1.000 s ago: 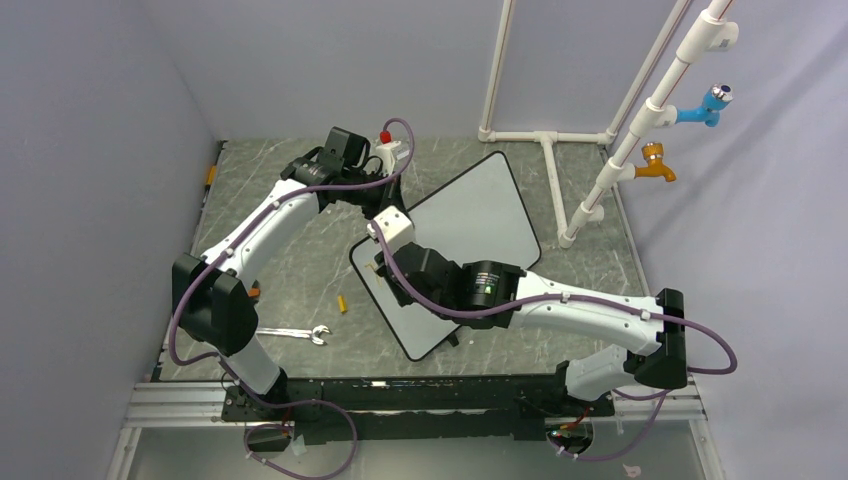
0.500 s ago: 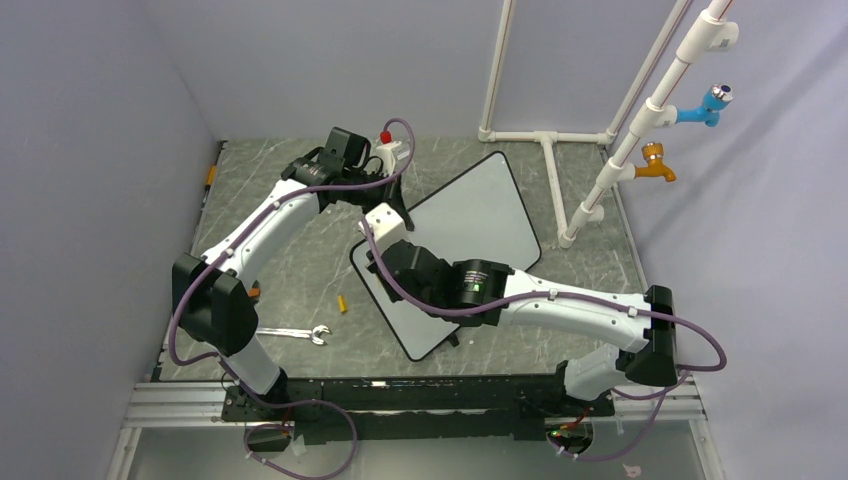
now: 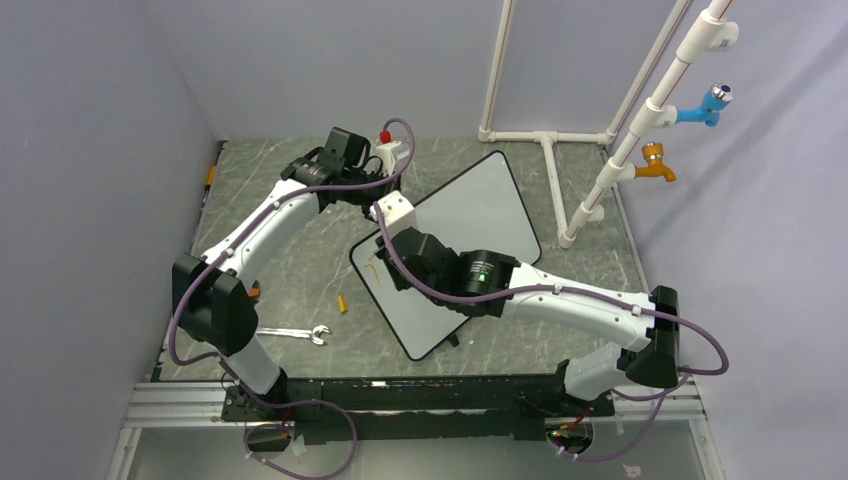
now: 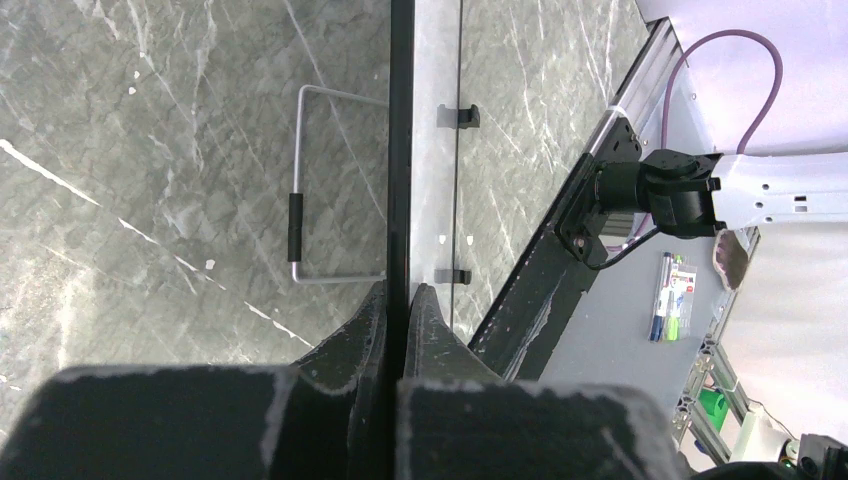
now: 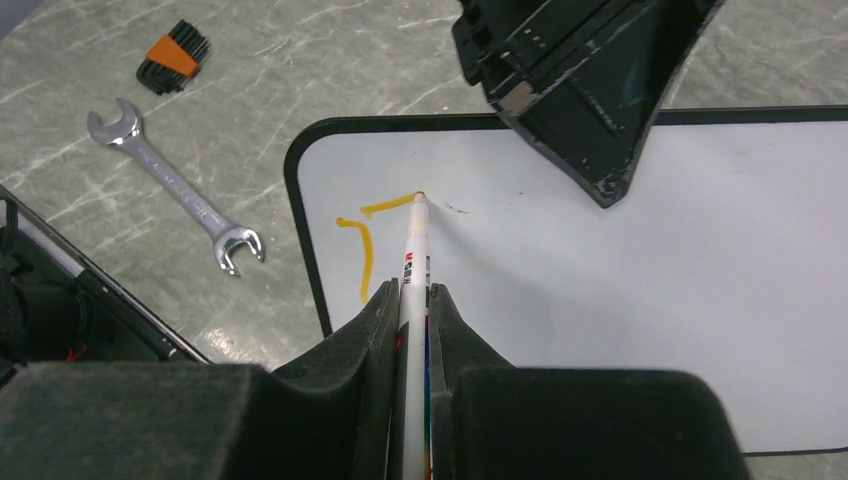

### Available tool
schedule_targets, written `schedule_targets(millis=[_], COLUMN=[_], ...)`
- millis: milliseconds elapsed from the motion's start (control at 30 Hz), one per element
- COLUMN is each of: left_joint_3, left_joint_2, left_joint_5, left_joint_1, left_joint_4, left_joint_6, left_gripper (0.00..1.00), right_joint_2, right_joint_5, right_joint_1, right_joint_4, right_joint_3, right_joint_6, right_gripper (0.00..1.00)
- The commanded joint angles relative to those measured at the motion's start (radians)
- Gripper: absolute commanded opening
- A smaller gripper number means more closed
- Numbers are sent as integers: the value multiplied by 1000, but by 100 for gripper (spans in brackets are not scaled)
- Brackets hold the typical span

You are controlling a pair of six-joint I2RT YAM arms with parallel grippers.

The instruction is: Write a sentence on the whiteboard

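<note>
The whiteboard [image 3: 470, 225] is held up askew above the grey marble table, glossy white with a thin black frame. My left gripper [image 3: 378, 196] is shut on its far left edge; the left wrist view shows both fingers clamping the black frame [image 4: 401, 150] at the gripper [image 4: 400, 290]. My right gripper [image 3: 395, 262] is shut on a white marker [image 5: 413, 260], held at the gripper [image 5: 412, 290]. The marker's tip touches the whiteboard [image 5: 620, 280] near its left corner. The sentence [image 5: 365, 250] is only two short orange strokes, also faintly visible from the top [image 3: 372, 270].
A steel wrench [image 3: 293, 334] lies left of the board, also in the right wrist view [image 5: 175, 185]. A small orange cap [image 3: 342, 303] lies near it. A white pipe frame [image 3: 560, 140] with blue and orange taps stands at the back right.
My right gripper moved the marker toward the board's far left edge, drawing a second orange stroke beside the first. The left arm has not moved.
</note>
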Motion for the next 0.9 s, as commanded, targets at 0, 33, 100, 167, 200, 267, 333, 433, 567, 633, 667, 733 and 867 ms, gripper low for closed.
schedule_targets(millis=[0,33,100,167,200,267,333,433,567,633,667,733,867], left_joint_3=[-6,-5,-5,-6,-5,-5,-5,-4,-4,-5,-4,-5,-5], left_joint_2=[-27,-27,-27,-27,-26,-27,-26,-24,-25,-26,-26,-25,-27], left_joint_5=[-207,-209,-211,-211,-212,-214,-215,-216,-216,-216,-216,-217,-216], left_joint_1=[1,0,1,1,1,1,1,1,0,2,1,1,0], left_joint_4=[13,12,11,11,12,11,9,10,10,11,11,9,10], left_joint_6=[84,84,84,84,84,84,84,84,84,84,84,84,84], left_gripper=[0,0,0,0,0,0,0,0,0,0,0,0,0], right_joint_2=[-29,-26,-19,-14,-15,-21,-31,-50,-59,-53,-51,-43,-43], right_joint_5=[-15,-25,-54,-76,-88,-98,-111,-140,-187,-203,-208,-207,-171], right_joint_1=[-29,-30,-29,-30,-29,-31,-29,-28,-25,-24,-24,-23,-21], right_joint_4=[-5,-10,-22,-36,-40,-47,-52,-44,-24,-17,-13,-11,-13], right_joint_3=[-12,-12,-13,-19,-25,-39,-53,-76,-87,-84,-83,-78,-81], right_joint_6=[10,8,6,13,17,28,37,46,43,37,36,34,37], right_gripper=[0,0,0,0,0,0,0,0,0,0,0,0,0])
